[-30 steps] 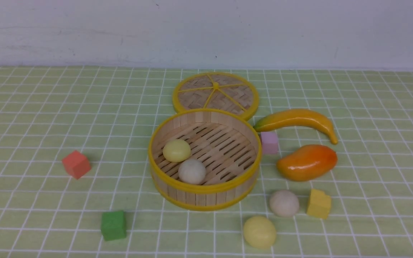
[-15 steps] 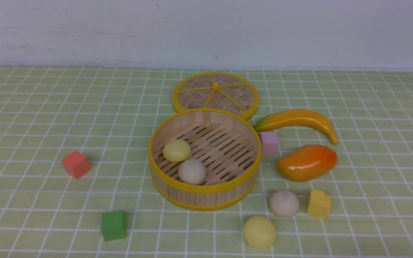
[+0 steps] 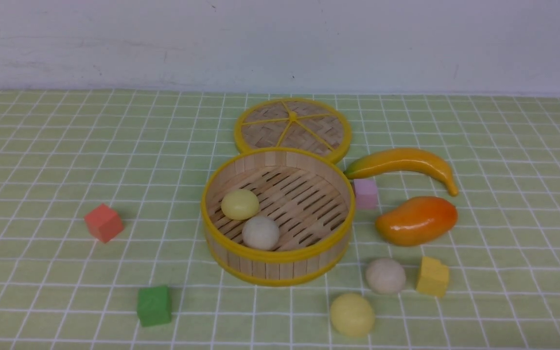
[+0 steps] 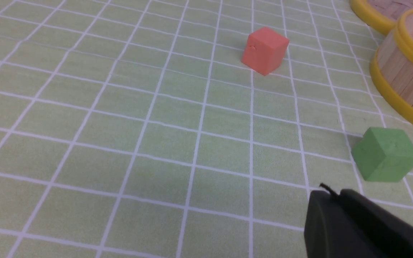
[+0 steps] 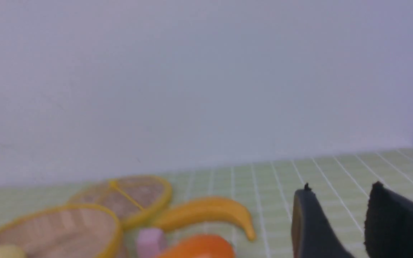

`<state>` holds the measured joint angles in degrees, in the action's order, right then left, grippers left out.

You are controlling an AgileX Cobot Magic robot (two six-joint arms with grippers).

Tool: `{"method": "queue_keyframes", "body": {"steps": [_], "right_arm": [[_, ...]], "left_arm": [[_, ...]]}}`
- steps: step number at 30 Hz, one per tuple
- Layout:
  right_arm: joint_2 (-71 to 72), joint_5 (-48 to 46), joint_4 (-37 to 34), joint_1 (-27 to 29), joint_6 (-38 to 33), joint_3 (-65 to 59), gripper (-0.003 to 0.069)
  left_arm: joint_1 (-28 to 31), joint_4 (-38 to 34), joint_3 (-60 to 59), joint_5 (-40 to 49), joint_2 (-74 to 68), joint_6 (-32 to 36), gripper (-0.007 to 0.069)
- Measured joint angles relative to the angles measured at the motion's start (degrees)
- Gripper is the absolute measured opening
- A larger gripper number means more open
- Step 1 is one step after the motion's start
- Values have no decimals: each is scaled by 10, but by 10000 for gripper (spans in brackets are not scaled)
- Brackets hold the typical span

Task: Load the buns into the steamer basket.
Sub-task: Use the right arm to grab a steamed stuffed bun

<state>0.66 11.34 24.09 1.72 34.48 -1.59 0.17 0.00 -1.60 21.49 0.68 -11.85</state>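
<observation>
The steamer basket (image 3: 280, 257) stands mid-table, open. Inside it lie a pale yellow bun (image 3: 239, 204) and an off-white bun (image 3: 260, 232). Another off-white bun (image 3: 385, 275) and another pale yellow bun (image 3: 352, 314) lie on the cloth in front of the basket to its right. Neither gripper shows in the front view. In the left wrist view my left gripper (image 4: 330, 195) is shut and empty, above the cloth near the green cube (image 4: 385, 154). In the right wrist view my right gripper (image 5: 341, 190) is open and empty, right of the fruit.
The flat woven lid (image 3: 292, 127) lies behind the basket. A banana (image 3: 401, 163), a mango (image 3: 416, 219), a pink cube (image 3: 365, 192) and a yellow cube (image 3: 432, 276) are on the right. A red cube (image 3: 103, 222) and the green cube (image 3: 154, 305) are on the left.
</observation>
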Motion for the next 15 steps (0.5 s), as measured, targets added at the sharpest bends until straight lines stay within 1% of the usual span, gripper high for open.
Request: {"method": "queue_keyframes", "body": {"steps": [1, 4, 6, 8, 10, 14, 15], "right_arm": [[0, 12, -7, 0, 13, 4, 241], [-14, 11, -31, 0, 30, 30, 241], [-59, -3, -59, 0, 36, 102, 241], [-115, -20, -71, 0, 37, 162, 241], [-171, -39, -74, 0, 37, 227, 241], [-327, -113, -75, 0, 39, 355, 241], [-327, -118, -75, 0, 39, 361, 241]], "left_arm": [[0, 0, 0, 0, 0, 0, 30], [0, 0, 0, 0, 0, 0, 34], [0, 0, 0, 0, 0, 0, 37], [0, 0, 0, 0, 0, 0, 38], [0, 0, 0, 0, 0, 0, 39], [0, 0, 0, 0, 0, 0, 41], [0, 0, 0, 0, 0, 0, 41]]}}
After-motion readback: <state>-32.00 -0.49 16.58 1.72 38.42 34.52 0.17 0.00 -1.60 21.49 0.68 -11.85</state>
